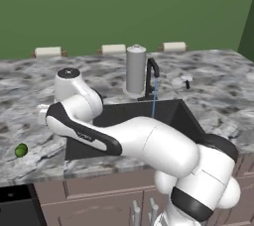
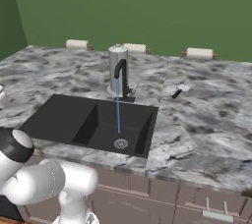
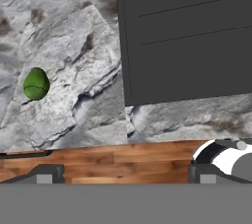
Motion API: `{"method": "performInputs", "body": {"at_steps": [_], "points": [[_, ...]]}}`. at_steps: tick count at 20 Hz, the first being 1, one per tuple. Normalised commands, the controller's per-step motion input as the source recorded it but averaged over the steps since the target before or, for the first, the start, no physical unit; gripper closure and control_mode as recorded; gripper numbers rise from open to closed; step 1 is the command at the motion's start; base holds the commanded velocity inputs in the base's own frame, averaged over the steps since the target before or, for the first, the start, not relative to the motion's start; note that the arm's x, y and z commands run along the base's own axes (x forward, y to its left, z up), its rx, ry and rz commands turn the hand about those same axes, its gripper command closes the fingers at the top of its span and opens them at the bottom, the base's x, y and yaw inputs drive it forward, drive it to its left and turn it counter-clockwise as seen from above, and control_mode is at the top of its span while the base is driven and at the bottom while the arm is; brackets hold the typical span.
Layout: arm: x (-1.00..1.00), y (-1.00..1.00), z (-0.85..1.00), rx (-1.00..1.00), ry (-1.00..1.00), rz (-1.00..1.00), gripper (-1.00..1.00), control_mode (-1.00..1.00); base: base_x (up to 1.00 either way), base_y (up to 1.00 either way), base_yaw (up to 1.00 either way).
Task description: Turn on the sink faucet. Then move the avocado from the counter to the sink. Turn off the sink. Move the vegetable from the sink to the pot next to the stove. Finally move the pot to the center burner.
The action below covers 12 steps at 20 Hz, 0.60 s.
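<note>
The black sink faucet point(image 1: 151, 74) point(image 2: 120, 73) is running, and a thin blue stream point(image 2: 118, 110) falls into the black sink point(image 1: 171, 113) point(image 2: 64, 120) near its silver drain point(image 2: 120, 143). The avocado point(image 1: 21, 150) point(image 3: 36, 83), small and dark green, lies on the marbled counter point(image 1: 30, 96) point(image 3: 74, 31) left of the sink. My gripper point(image 3: 125, 176) is open and empty. It hovers over the counter's front edge beside the sink's left rim. In the hand view the avocado lies to the upper left of the fingertips, well apart from them. The pot is out of view.
A tall grey canister point(image 1: 135, 69) point(image 2: 117, 68) stands right behind the faucet. Paper-towel rolls point(image 1: 48, 51) point(image 2: 199, 52) line the back wall. A small pale utensil with a black handle lies right of the sink. Below the counter edge is wood floor point(image 3: 123, 159).
</note>
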Motion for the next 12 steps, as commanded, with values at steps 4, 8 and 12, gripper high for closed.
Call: {"method": "performInputs", "body": {"at_steps": [4, 8, 12], "points": [[0.0, 0.33, -0.29, 0.0, 0.0, 0.0, -1.0, -1.0, 0.0, 0.0, 0.0], [0.0, 0.35, -0.25, 0.0, 0.0, 0.0, -1.0, -1.0, 0.0, 0.0, 0.0], [0.01, 0.36, -0.17, 0.0, 0.02, 0.0, -1.0, -1.0, 0.0, 0.0, 0.0]]}}
